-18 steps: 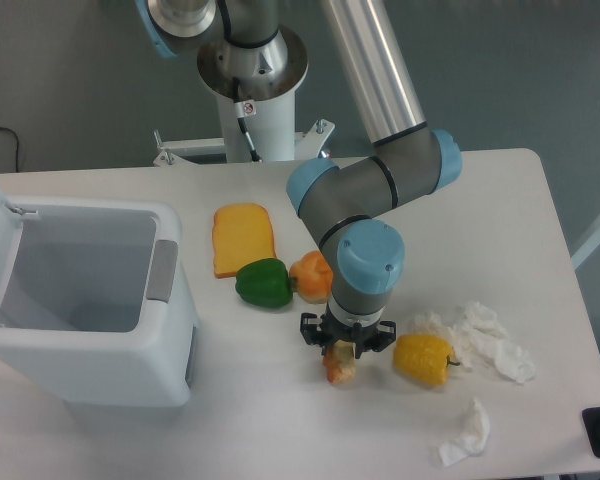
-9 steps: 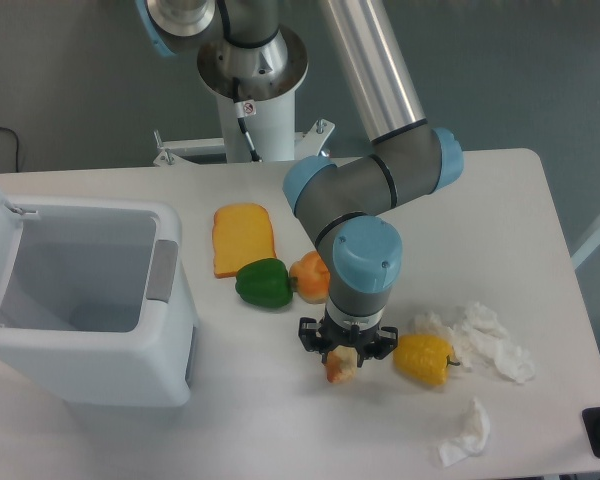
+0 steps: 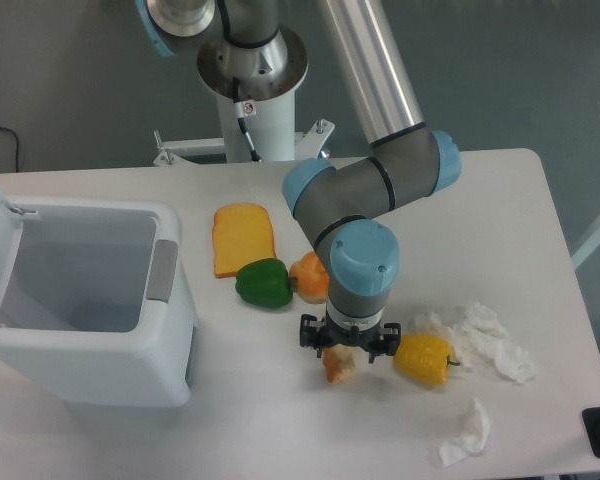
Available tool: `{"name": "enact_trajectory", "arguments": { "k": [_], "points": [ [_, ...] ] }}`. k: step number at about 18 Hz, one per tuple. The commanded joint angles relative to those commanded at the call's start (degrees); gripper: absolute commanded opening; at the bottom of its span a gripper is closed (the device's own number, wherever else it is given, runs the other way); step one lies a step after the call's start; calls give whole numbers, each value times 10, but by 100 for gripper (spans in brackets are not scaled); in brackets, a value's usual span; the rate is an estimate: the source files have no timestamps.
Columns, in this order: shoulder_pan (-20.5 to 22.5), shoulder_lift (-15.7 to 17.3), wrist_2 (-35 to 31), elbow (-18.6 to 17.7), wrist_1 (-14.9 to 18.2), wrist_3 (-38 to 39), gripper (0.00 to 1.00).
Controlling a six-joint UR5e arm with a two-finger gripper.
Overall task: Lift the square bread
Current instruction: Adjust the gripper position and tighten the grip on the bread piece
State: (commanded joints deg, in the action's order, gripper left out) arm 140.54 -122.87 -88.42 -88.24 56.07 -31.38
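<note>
Glossy green pepper (image 3: 263,283), crumpled paper tissue (image 3: 485,342), matt white table (image 3: 280,420).

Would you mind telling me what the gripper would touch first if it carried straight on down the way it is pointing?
The gripper points down at the small orange-red item right under its fingers, so that likely comes first, then the table; their exact gap is unclear.

The square bread (image 3: 243,238) is yellow-orange with a darker orange crust edge, lying on a white table (image 3: 500,200). Beside it sit a glossy green pepper (image 3: 263,283), an orange pepper (image 3: 310,277) and a yellow pepper (image 3: 423,359), with crumpled white tissues (image 3: 485,340) nearby. The arm (image 3: 365,190) is grey and silver with light blue caps, its gripper (image 3: 344,352) black; the bin (image 3: 80,300) is white with a grey handle.
</note>
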Motion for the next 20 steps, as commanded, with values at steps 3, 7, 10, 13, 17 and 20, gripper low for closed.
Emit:
{"name": "enact_trajectory", "arguments": {
  "k": [3,7,10,13,17,20],
  "points": [
    [-2,-1,1,-8,-2,-1,100],
    [-11,-10,-1,-11,-2,1,100],
    [-11,-10,-4,-12,-4,1,100],
    [-11,-10,-4,-12,-5,0,81],
    [-11,-10,-4,-11,-6,-4,67],
    [-11,-10,-6,-11,-6,-4,58]
  ]
}}
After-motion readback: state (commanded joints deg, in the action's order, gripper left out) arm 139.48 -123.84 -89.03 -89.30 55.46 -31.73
